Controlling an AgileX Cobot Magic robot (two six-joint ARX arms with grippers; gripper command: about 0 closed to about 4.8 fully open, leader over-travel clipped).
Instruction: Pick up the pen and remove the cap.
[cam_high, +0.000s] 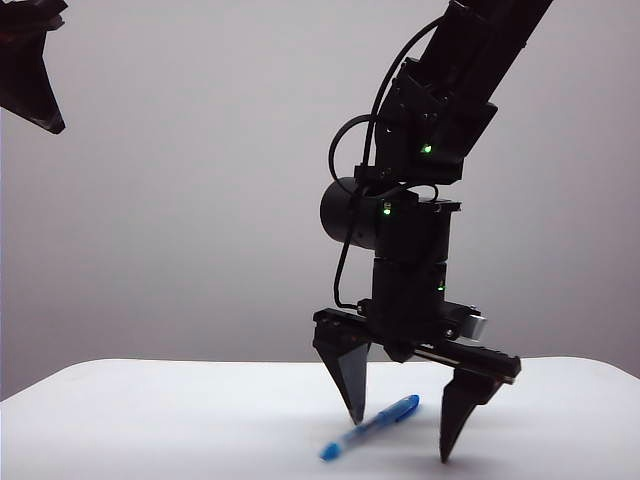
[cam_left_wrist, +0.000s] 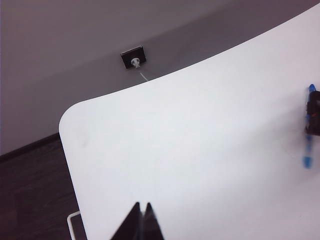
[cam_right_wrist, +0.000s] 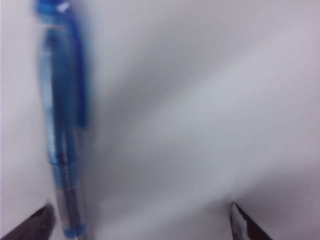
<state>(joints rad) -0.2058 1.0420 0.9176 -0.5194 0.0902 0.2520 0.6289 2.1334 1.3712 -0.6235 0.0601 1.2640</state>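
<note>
Right tool (cam_high: 400, 435) jaws spread wide, tips pointing down at the white worktop (cam_high: 150, 420), straddling the pen (cam_high: 370, 428). Pen lies flat, cap (cam_right_wrist: 62, 60) on, near-centre. Left tool (cam_left_wrist: 141, 222) jaws together, raised at far left.

White table (cam_left_wrist: 190, 150), wall socket (cam_left_wrist: 133, 57), dark floor (cam_left_wrist: 30, 200)

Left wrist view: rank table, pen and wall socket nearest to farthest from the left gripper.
1. table, beneath the shut left gripper.
2. pen, across the table, at the open right gripper.
3. wall socket, beyond the table's far edge.
</note>
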